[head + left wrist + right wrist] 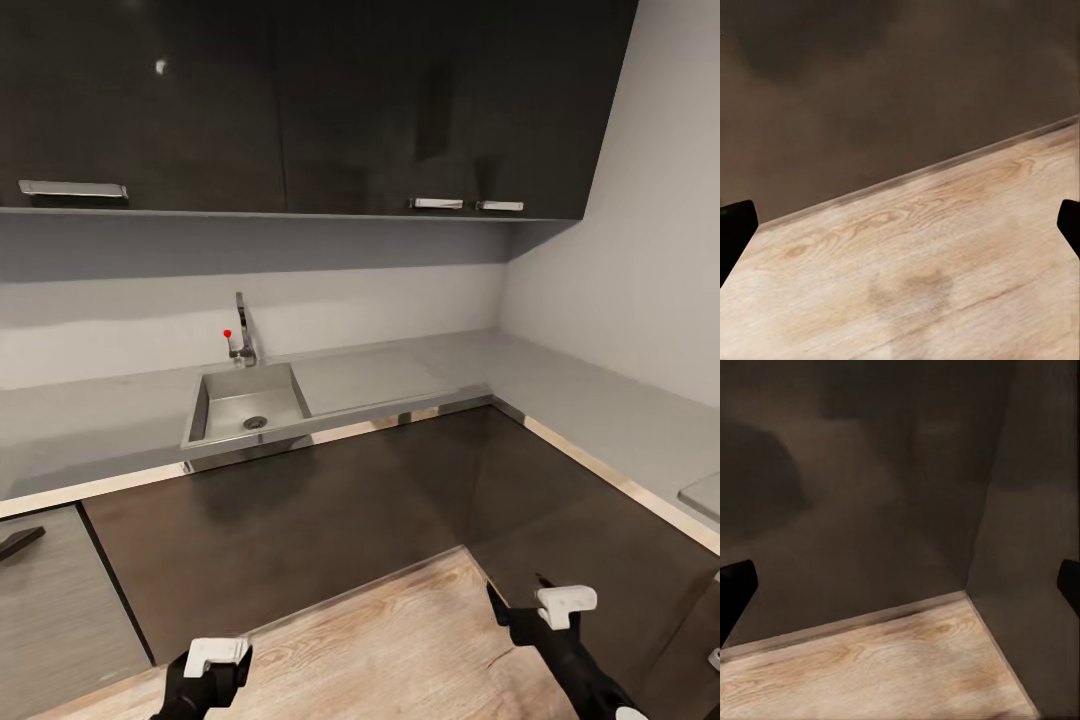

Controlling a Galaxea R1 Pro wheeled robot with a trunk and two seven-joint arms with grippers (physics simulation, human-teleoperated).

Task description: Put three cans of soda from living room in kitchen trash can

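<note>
Soda cans: light, thin-walled, slick, so grip mid-body. Both black grippers, left [212, 668] & right [535, 605], spread wide, empty, lower frame.

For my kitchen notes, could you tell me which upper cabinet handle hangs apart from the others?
The left handle, alone above the counter left of the sink; the other two sit paired.

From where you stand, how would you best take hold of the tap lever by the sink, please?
Grip the tap by its slim upright lever, fingers closing from either side, coming from the front across the sink. It stands against the back wall, so no other side is free. Both grippers, left and right, are low and open.
</note>
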